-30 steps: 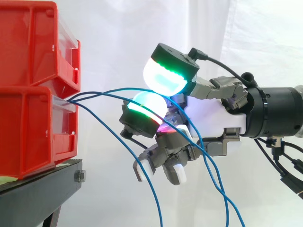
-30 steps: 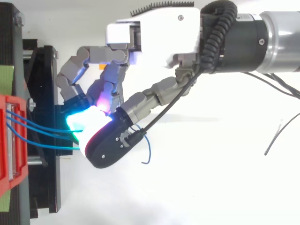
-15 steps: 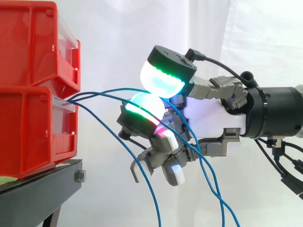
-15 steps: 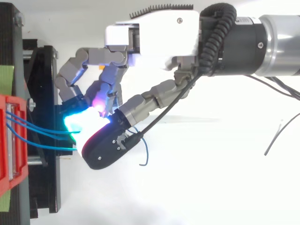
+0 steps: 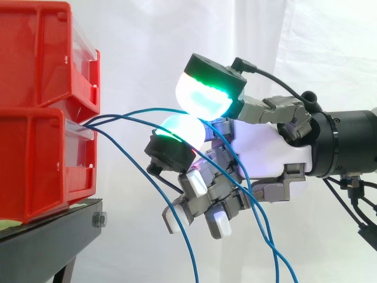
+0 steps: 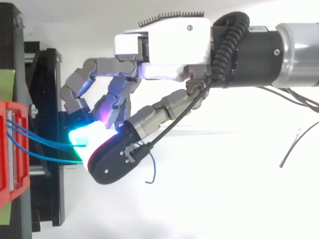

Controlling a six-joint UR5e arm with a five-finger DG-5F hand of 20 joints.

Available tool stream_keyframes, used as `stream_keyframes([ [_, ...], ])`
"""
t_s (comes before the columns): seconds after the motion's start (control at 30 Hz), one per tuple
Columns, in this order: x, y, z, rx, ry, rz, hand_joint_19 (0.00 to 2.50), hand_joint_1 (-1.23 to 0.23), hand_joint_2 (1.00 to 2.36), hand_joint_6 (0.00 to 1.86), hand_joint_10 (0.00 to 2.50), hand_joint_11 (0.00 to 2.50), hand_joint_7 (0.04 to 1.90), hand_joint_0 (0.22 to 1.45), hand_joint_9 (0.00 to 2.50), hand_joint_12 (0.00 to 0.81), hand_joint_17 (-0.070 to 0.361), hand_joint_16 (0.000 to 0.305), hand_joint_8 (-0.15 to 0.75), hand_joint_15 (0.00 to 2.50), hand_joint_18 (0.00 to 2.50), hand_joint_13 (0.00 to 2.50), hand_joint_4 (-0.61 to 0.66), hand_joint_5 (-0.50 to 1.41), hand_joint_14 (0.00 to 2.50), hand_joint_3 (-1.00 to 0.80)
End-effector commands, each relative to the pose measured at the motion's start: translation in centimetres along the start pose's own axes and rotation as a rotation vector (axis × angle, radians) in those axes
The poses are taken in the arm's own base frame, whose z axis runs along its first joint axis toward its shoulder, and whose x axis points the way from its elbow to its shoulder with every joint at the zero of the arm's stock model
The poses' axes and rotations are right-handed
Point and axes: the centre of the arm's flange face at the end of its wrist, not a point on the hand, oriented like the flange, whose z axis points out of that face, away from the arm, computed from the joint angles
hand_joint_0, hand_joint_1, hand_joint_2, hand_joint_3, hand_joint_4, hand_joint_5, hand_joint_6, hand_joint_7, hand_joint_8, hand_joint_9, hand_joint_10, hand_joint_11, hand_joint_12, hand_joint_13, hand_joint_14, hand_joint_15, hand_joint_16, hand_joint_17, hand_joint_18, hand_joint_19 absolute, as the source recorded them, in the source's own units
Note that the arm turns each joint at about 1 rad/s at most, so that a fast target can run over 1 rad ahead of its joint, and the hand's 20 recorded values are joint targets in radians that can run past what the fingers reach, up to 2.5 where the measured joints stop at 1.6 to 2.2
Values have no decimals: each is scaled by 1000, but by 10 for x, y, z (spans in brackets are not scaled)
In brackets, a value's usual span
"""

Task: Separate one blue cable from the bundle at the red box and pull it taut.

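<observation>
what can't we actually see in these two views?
- Side view: where the blue cables start inside the lower red bin; its front wall hides that.
- Side view: the cables' lower run, cut off by the bottom edge.
- Top view: the cables under the hand; its glowing pads cover them, so how many it pinches is unclear.
- Top view: most of the bin, cut off by the left edge.

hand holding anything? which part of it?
One blue cable, pinched mid-run between the hand's glowing pads, a little out from the red box.
</observation>
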Motion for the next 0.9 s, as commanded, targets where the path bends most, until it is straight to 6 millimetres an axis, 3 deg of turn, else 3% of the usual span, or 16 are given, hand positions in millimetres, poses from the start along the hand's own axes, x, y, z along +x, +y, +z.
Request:
stream_keyframes([
  [0.0, 1, -1, 0, 2, 3, 4, 592, -746, 1015, 868, 19, 772, 1159, 634, 1028, 316, 83, 37, 382, 458, 947, 807, -15, -79, 14, -261],
  [0.33, 4, -4, -7, 55, 52, 10, 664, -744, 1016, 866, 18, 1089, 1157, 654, 1177, 333, 80, 36, 360, 708, 1053, 980, 5, -81, 21, -276],
  [0.57, -1, 7, -21, 91, 59, 20, 733, -743, 1016, 866, 17, 1125, 1154, 657, 1134, 342, 83, 37, 360, 830, 1082, 1027, 5, -82, 23, -280],
  [0.77, 0, -2, -42, 119, 58, 23, 759, -741, 1015, 866, 14, 1131, 1160, 657, 1019, 355, 86, 38, 364, 901, 1056, 1031, -1, -83, 22, -290],
  [0.87, -1, -4, -41, 104, 55, 24, 755, -742, 1015, 867, 14, 1133, 1154, 656, 973, 359, 85, 38, 364, 917, 1046, 1018, -1, -83, 22, -290],
])
